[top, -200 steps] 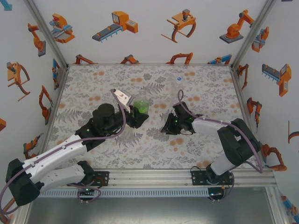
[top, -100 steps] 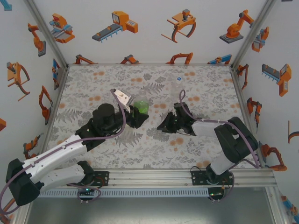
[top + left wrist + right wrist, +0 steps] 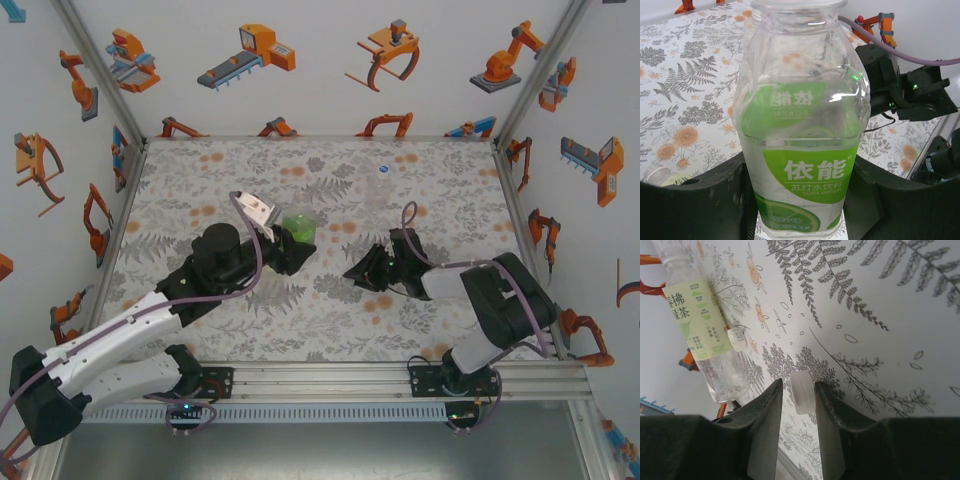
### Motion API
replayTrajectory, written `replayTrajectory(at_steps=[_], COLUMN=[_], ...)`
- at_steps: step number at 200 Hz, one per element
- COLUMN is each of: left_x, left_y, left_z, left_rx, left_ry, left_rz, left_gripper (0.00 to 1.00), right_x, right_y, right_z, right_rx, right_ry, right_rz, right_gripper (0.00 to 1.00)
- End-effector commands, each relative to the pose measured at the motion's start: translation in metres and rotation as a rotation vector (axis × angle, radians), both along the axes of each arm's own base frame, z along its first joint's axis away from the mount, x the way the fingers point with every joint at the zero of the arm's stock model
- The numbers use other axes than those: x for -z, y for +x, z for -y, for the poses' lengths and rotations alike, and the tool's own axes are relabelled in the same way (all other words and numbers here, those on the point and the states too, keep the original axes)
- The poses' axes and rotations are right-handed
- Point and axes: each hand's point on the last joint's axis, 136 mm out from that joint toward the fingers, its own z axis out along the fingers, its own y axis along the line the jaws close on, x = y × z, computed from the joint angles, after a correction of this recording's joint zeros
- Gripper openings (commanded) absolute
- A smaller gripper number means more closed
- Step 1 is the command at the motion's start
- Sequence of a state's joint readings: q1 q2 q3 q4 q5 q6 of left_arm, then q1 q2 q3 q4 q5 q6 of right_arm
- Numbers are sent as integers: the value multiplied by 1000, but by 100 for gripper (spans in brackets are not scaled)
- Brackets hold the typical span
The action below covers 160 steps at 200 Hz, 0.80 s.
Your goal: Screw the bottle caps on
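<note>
1 bottle (image 3: 805, 150) clamped in l fingers (image 3: 690, 210); cap (image 3: 802, 399) btwn ajar r fingers (image 3: 765, 440)

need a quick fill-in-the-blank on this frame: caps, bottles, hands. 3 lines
1. The left hand grips the bottle with the ___ label.
2. The white cap sits between the right hand's ___.
3. The blue cap is on a ___, near the table's far edge.

Missing words: green; fingers; bottle.
</note>
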State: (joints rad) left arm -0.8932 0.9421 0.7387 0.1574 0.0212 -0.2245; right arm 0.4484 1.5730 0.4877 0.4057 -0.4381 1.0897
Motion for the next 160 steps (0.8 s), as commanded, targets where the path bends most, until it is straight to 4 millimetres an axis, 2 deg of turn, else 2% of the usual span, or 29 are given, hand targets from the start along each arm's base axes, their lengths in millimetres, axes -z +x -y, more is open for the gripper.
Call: replayTrajectory(at_steps=[1,45,84,104,160], left_x=[-2,2,4,6,6], left_y=[1,5,7,8,9], left_z=[-4,-3,-2,-2,-3], left_rx=[-14,-30,-34,-37,-39], left_ry=[-18,-8,0,3,10], left_rz=[-2,-9,-18,-23,-27], left_gripper=[0,0,0,0,0], right_x=[19,-9,-31,-33,-25], right_y=[-15,-9,-3,-3,-1], right_z=[30,37,21,12,-9], right_rx=[0,-76,-159,-208,-290], right_ry=[-228,-446,-585,-659,-766], right_rz=[-73,-19,57,80,113], right_gripper=[36,39,46,50,50])
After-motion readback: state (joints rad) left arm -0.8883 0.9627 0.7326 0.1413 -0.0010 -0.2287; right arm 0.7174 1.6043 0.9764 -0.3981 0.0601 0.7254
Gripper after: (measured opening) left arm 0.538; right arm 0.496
